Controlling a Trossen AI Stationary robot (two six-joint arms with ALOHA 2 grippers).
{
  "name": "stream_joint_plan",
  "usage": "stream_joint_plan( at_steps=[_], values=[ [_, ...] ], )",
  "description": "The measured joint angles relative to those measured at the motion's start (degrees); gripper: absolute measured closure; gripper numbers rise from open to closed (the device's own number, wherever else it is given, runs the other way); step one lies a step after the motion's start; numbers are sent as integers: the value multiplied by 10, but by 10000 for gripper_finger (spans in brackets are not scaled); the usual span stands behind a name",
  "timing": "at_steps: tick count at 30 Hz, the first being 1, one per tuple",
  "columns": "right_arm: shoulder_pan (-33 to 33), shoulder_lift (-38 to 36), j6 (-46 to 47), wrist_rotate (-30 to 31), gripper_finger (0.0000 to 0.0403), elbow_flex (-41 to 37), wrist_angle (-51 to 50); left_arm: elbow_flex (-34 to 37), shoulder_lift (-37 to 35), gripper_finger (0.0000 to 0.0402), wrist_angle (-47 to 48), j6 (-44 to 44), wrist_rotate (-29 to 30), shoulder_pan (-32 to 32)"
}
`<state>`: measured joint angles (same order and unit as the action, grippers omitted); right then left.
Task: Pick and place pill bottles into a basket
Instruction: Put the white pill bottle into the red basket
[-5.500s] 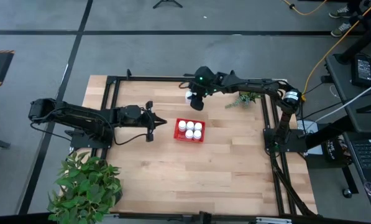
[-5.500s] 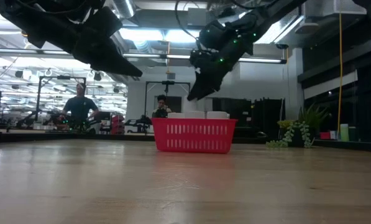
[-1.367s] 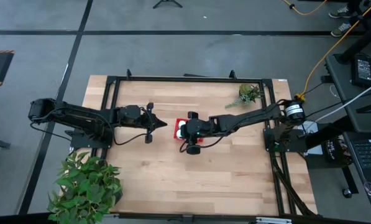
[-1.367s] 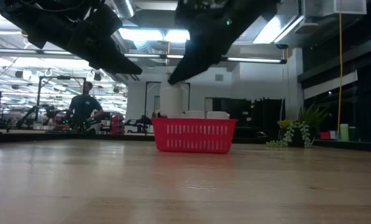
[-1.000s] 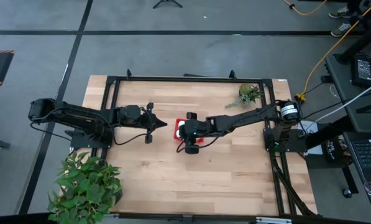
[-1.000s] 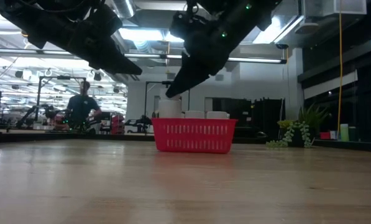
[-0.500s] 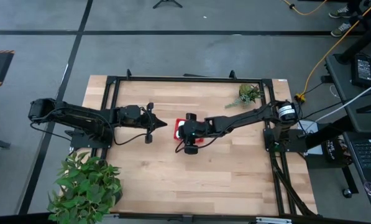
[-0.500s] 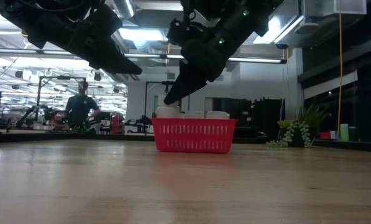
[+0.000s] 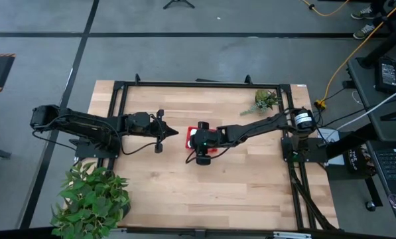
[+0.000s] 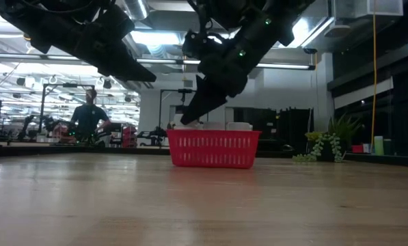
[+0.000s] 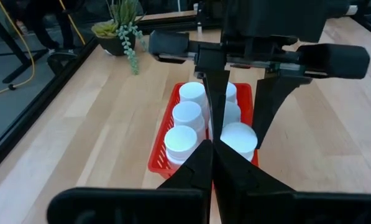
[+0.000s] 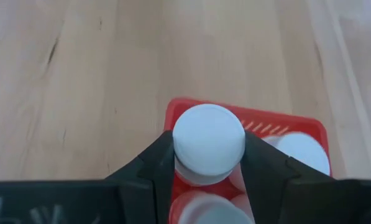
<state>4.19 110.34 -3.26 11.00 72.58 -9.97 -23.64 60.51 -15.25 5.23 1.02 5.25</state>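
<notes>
The right claw [image 12: 209, 163] pinches an upright pill bottle [image 12: 209, 143] by its sides, cap up, directly over the last free corner of the red basket [image 9: 192, 135] at mid-worktop. The basket's mesh plastic walls hold five smooth white round-capped bottles [image 11: 191, 115]. The left claw [image 9: 176, 131], pressed together, hangs just beside the basket.

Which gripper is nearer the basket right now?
Right. The right gripper is over the basket, holding a bottle; the left gripper waits beside it, shut.
</notes>
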Motion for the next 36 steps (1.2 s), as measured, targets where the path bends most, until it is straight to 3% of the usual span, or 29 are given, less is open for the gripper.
stream_joint_plan(
  at_steps=[13, 24, 36],
  values=[
    [-3, 5, 1, 0, 254, 0, -3, 0, 0, 399, 0, 0, 0, 0],
    [-3, 5, 1, 0, 207, 0, -14, 0, 0, 389, 0, 0, 0, 0],
    [-3, 3, -2, 0, 202, 0, -15, 0, 0, 383, 0, 0, 0, 0]
  ],
)
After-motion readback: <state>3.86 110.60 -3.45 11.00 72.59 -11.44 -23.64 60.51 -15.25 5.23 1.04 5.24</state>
